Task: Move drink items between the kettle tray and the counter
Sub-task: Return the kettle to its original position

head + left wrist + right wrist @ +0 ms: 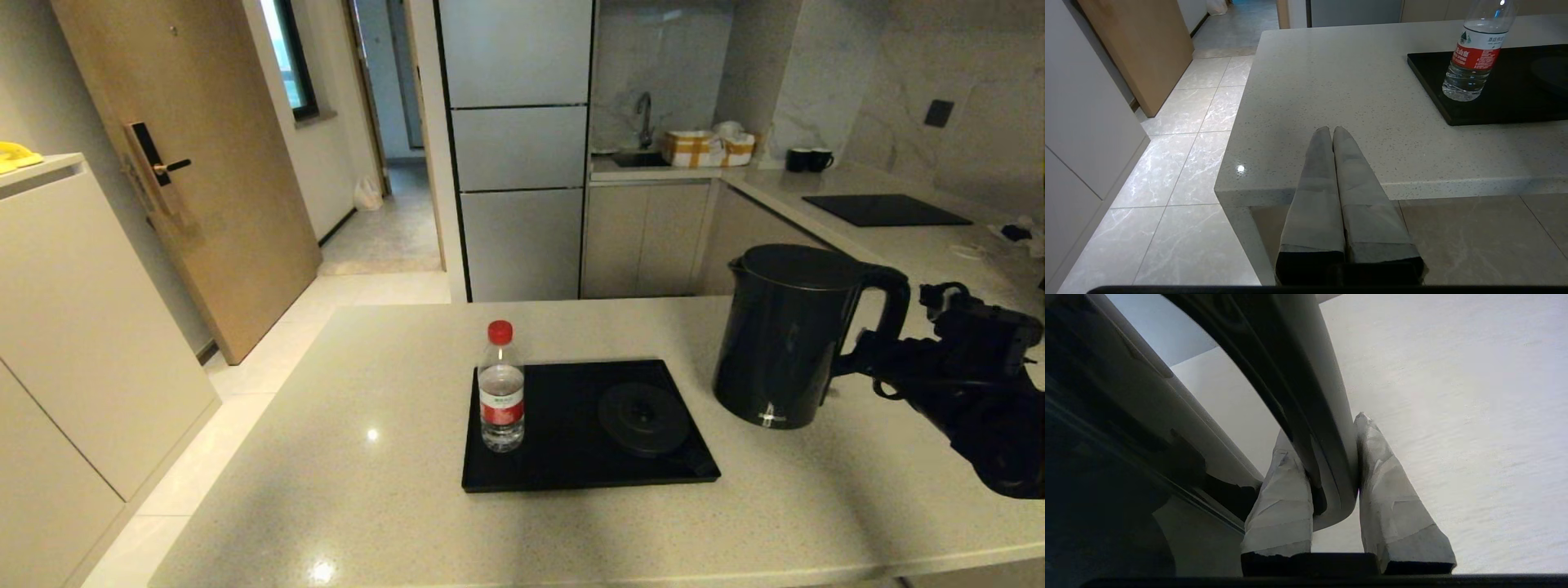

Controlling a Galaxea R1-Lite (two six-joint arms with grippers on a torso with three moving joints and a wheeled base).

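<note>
The tall black kettle (784, 335) is held up over the beige counter (367, 392), just right of the black kettle tray (563, 457). My right gripper (857, 359) is shut on its loop handle (1327, 449), one taped finger on each side. On the tray's left end the water bottle (500, 390) with red cap stands upright; the round base disc (643, 418) is bare. My left gripper (1332, 132) hangs shut and empty off the counter's near left corner, with the bottle (1474, 53) well beyond it.
A larger black cooktop panel (886, 210) and two black mugs (808, 159) lie on the far right counter. A sink and white boxes with orange tape sit at the back. The counter's left edge drops to tiled floor (1180, 163).
</note>
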